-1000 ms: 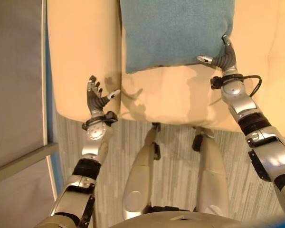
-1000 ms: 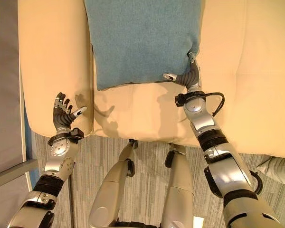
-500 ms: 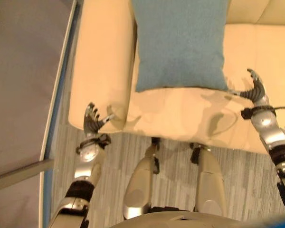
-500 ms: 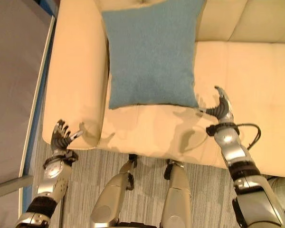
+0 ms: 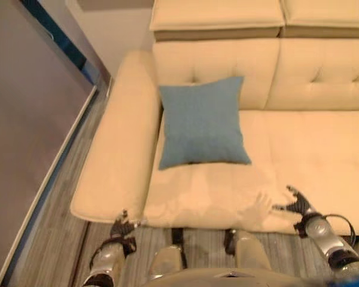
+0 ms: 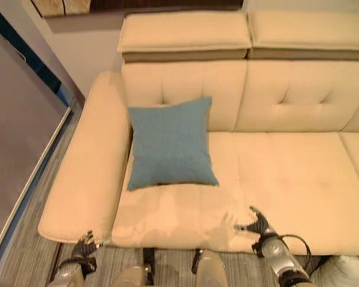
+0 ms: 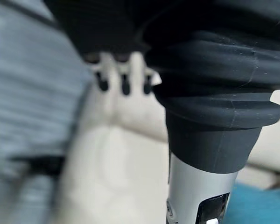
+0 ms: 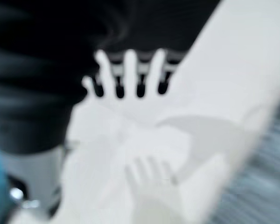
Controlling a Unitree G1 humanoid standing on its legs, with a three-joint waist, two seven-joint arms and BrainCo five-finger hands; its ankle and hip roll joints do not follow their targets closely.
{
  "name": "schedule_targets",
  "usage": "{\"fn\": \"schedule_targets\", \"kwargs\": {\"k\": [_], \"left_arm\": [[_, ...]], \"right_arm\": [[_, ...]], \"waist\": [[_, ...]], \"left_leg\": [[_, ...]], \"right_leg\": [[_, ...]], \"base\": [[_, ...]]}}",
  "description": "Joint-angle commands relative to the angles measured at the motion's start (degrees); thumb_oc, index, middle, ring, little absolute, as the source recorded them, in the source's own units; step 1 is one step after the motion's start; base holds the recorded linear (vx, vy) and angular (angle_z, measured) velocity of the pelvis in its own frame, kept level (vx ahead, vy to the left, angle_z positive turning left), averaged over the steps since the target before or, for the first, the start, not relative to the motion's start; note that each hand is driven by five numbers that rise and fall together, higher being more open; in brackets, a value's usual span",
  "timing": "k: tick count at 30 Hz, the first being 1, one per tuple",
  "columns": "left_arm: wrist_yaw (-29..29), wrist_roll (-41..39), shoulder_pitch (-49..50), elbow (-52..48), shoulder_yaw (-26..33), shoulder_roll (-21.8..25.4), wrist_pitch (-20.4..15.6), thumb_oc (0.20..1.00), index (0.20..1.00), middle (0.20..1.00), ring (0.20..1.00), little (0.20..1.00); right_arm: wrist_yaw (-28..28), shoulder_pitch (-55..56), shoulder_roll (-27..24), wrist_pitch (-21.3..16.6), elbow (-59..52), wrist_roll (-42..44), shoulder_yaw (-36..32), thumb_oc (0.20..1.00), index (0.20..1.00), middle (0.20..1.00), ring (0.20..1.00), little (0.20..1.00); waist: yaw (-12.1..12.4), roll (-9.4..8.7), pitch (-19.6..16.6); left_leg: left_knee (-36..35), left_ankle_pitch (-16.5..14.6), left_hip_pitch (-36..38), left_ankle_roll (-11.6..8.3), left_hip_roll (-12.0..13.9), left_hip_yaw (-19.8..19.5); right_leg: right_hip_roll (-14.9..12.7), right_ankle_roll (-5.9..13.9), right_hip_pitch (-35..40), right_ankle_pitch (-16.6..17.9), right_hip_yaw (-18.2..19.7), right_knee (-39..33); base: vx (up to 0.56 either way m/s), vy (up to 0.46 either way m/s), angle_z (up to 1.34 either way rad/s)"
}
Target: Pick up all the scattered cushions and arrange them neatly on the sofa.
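Blue fabric marks your cushion: it sits on the cream sofa, at the seat's left end, just beside the armrest. Its top edge leans against the tufted backrest and its lower edge lies on the seat, so it stands tilted rather than flat. You hold nothing.

Your right hand hovers over the seat's front edge, well apart from the cushion, toward the robot's right. Its fingers are spread and straight, the thumb held out to the side, and its shadow lies on the seat just beside it.

Your left hand is low at the front corner of the armrest, close to the sofa's front edge and above the striped floor. Its fingers are loosely extended, with the dark tips showing in the left wrist view in front of the pale upholstery, and they close on nothing.

A grey wall panel with a blue strip runs along the sofa's left side.
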Motion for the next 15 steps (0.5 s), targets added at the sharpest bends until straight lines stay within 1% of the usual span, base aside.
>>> {"fn": "schedule_targets", "kwargs": {"k": [1, 2, 3, 4, 6, 8, 9, 10, 11, 12, 13, 14, 15], "left_arm": [[-1.7, 7.4, 0.0, 0.9, 1.0, 1.4, 0.9, 1.0, 1.0, 1.0, 1.0, 1.0], [-1.7, 7.4, 0.0, 0.9, 1.0, 1.4, 0.9, 1.0, 1.0, 1.0, 1.0, 1.0], [-2.1, 9.9, 0.0, 3.4, 0.6, 1.1, 1.3, 1.0, 1.0, 1.0, 1.0, 1.0], [-2.6, 11.1, 0.2, 4.3, 0.5, 0.9, 1.5, 1.0, 1.0, 1.0, 1.0, 1.0], [-3.0, 11.9, 0.3, 5.0, 0.4, 0.8, 1.7, 1.0, 1.0, 1.0, 1.0, 1.0], [-3.3, 12.7, 0.7, 6.2, 0.1, 0.1, 1.7, 1.0, 1.0, 1.0, 1.0, 1.0], [-3.3, 12.7, 0.7, 6.2, 0.1, 0.1, 1.7, 1.0, 1.0, 1.0, 1.0, 1.0], [-3.6, 13.2, 0.3, 6.6, -0.5, -0.6, 1.7, 1.0, 1.0, 1.0, 1.0, 1.0], [-3.8, 13.4, -0.1, 6.7, -0.9, -0.9, 1.6, 1.0, 1.0, 1.0, 1.0, 1.0], [-3.8, 13.4, -0.1, 6.7, -0.9, -0.9, 1.6, 1.0, 1.0, 1.0, 1.0, 1.0], [-3.9, 12.4, -0.8, 6.4, -0.8, -1.2, 1.8, 1.0, 1.0, 1.0, 1.0, 1.0], [-3.9, 12.4, -0.8, 6.4, -0.8, -1.2, 1.8, 1.0, 1.0, 1.0, 1.0, 1.0], [-3.5, 11.0, -1.3, 5.9, -0.7, -1.6, 1.8, 1.0, 1.0, 1.0, 1.0, 1.0]], "right_arm": [[1.3, 0.2, 1.0, -0.4, 1.1, -3.2, -0.2, 1.0, 1.0, 1.0, 1.0, 1.0], [1.3, 0.2, 1.1, -0.4, 1.1, -3.2, -0.2, 1.0, 1.0, 1.0, 1.0, 1.0], [1.6, 2.2, 2.7, -0.3, 4.1, -2.4, -0.7, 1.0, 1.0, 1.0, 1.0, 1.0], [1.9, 3.0, 3.4, -0.2, 5.4, -2.4, -0.7, 1.0, 1.0, 1.0, 1.0, 1.0], [2.1, 3.8, 4.1, -0.2, 6.6, -2.0, -1.0, 1.0, 1.0, 1.0, 1.0, 1.0], [2.9, 5.4, 5.9, 0.2, 10.0, 0.0, -2.3, 1.0, 1.0, 1.0, 1.0, 1.0], [2.9, 5.4, 5.9, 0.2, 10.0, 0.0, -2.3, 1.0, 1.0, 1.0, 1.0, 1.0], [3.1, 5.3, 6.3, 0.6, 12.2, 0.1, -2.4, 1.0, 1.0, 1.0, 1.0, 1.0], [3.0, 5.2, 6.2, 0.8, 12.7, -0.2, -2.6, 1.0, 1.0, 1.0, 1.0, 1.0], [3.0, 5.1, 6.2, 0.8, 12.7, -0.2, -2.6, 1.0, 1.0, 1.0, 1.0, 1.0], [3.2, 4.6, 6.5, 1.7, 14.1, 0.1, -3.4, 1.0, 1.0, 1.0, 1.0, 1.0], [3.2, 4.6, 6.5, 1.7, 14.1, 0.1, -3.4, 1.0, 1.0, 1.0, 1.0, 1.0], [3.0, 3.9, 7.0, 2.3, 15.3, 0.3, -4.1, 1.0, 1.0, 1.0, 1.0, 1.0]], "waist": [[-0.4, -2.59, 0.4], [-0.4, -2.59, 0.5], [-0.8, -2.99, -0.3], [-1.0, -3.13, -0.8], [-1.2, -3.21, -1.2], [-1.4, -3.86, -1.7], [-1.4, -3.86, -1.7], [-1.3, -4.76, -1.2], [-1.5, -4.9, -1.2], [-1.5, -4.97, -1.4], [-2.0, -4.64, -1.6], [-2.0, -4.58, -1.5], [-2.6, -4.02, -1.5]], "left_leg": [[1.2, 1.6, 1.9, -4.3, 0.8, 1.5], [1.1, 1.6, 2.0, -4.32, 0.8, 1.5], [0.4, 2.1, 3.1, -4.8, 1.5, 2.3], [0.4, 2.1, 3.5, -4.91, 1.8, 2.5], [0.6, 1.9, 3.8, -4.97, 1.9, 2.7], [4.0, -0.2, 4.1, -4.52, 1.1, 2.8], [4.1, -0.3, 4.0, -4.51, 1.1, 2.8], [10.7, -4.5, 4.4, -3.94, -1.9, 0.5], [12.5, -5.9, 4.7, -3.47, -3.7, -1.0], [12.4, -5.7, 4.5, -3.44, -3.8, -1.1], [12.4, -7.2, 6.1, -2.59, -6.1, -3.5], [12.4, -7.3, 6.2, -2.59, -6.0, -3.4], [9.1, -8.9, 7.5, -1.41, -6.7, -3.7]], "right_leg": [[0.5, 5.64, 9.5, 2.8, 1.1, -11.6], [0.6, 5.63, 9.6, 2.8, 1.1, -11.7], [1.6, 5.39, 11.6, 2.9, 1.0, -13.4], [1.9, 5.29, 12.2, 2.9, 0.9, -14.0], [2.1, 5.2, 12.8, 2.9, 0.8, -14.5], [1.8, 5.22, 14.3, 3.5, 1.0, -15.9], [1.8, 5.23, 14.3, 3.5, 1.0, -15.9], [1.0, 5.12, 13.9, 4.5, 1.9, -15.8], [0.9, 5.14, 13.1, 5.1, 2.3, -15.3], [0.8, 5.16, 12.9, 5.1, 2.3, -15.3], [1.1, 5.37, 10.9, 5.9, 3.5, -14.3], [1.2, 5.37, 11.0, 5.8, 3.6, -14.2], [1.1, 6.33, 8.4, 6.8, 4.5, -13.0]], "base": [[0.05, -0.065, -0.11], [0.03, -0.11, -0.06], [0.01, -0.111, -0.07], [0.0, -0.111, -0.01], [0.01, -0.046, 0.07], [-0.01, -0.022, 0.04], [-0.12, 0.005, -0.05], [-0.15, 0.038, -0.11], [-0.16, 0.038, -0.15], [-0.18, 0.111, -0.19], [-0.11, 0.081, -0.23], [-0.21, 0.2, -0.42], [-0.15, 0.194, -0.39]]}}
